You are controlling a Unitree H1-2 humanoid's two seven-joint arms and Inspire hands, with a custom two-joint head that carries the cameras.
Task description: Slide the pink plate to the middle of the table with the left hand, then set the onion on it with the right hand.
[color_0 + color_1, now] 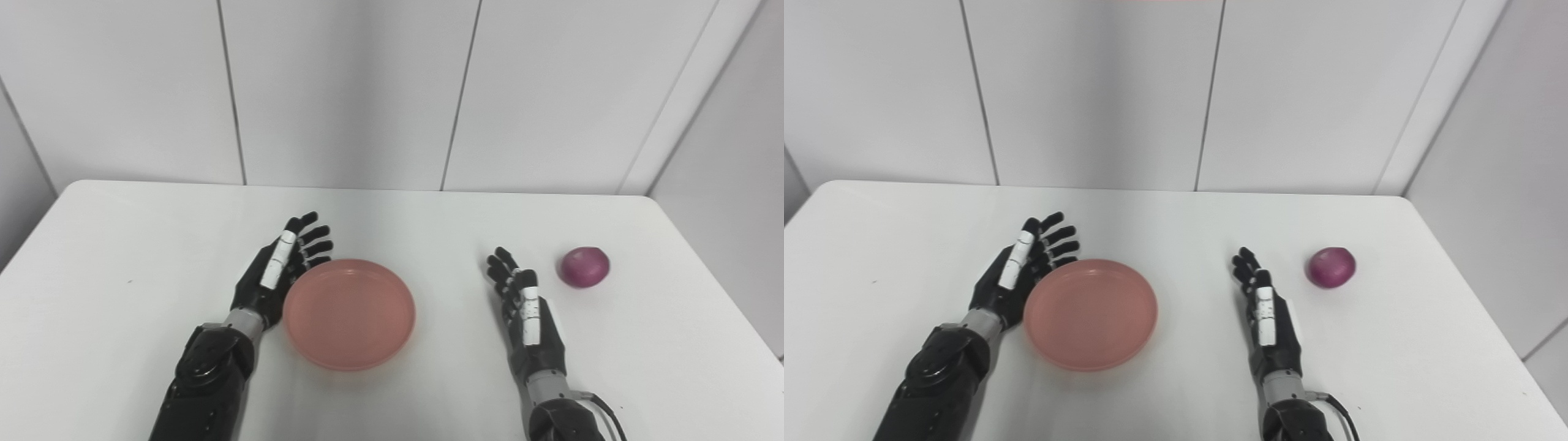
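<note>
Two hands rest on the surface, both with fingers apart and empty. The left hand touches the left rim of the pink plate, near the middle. The onion lies just right and slightly far of the right hand.

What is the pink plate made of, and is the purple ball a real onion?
The pink plate looks like smooth plastic: even colour, soft sheen, slightly see-through rim. The onion has shiny purple skin; real or a plastic toy, the pictures cannot tell.
</note>
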